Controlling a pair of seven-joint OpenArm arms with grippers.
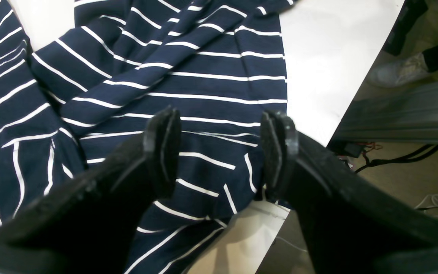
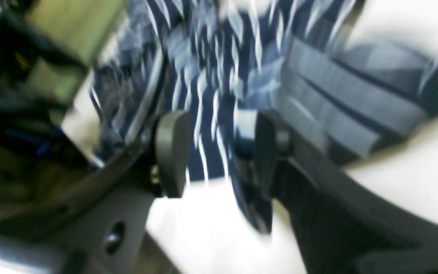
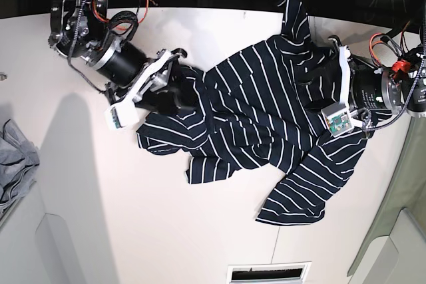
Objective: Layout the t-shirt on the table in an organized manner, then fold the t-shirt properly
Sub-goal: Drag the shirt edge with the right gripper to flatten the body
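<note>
White table [image 3: 100, 217] under me; t-shirt [image 3: 266, 131] crumpled at centre, not yet spread. Left gripper [image 1: 221, 152] at 3 o'clock, fingers apart, empty over fabric. Right gripper [image 2: 219, 148] at 9 o'clock, fingers parted astride bunched cloth, likely for spreading.

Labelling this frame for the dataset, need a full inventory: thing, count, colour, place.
t-shirt: 1, dark navy with thin white stripes, crumpled across the middle and robot's left side of the table, one part over the far edge.
table: 1, white, under everything.
grey cloth: 1, light grey, bunched at the base view's left edge.
shoe: 1, whitish, on the floor beyond the table edge, left wrist view.
cables: several, black and white, on the floor there.
left hand: 1, black, open, low over the t-shirt near the table edge.
right hand: 1, black, fingers apart over the t-shirt edge; view blurred, grip unclear.
</note>
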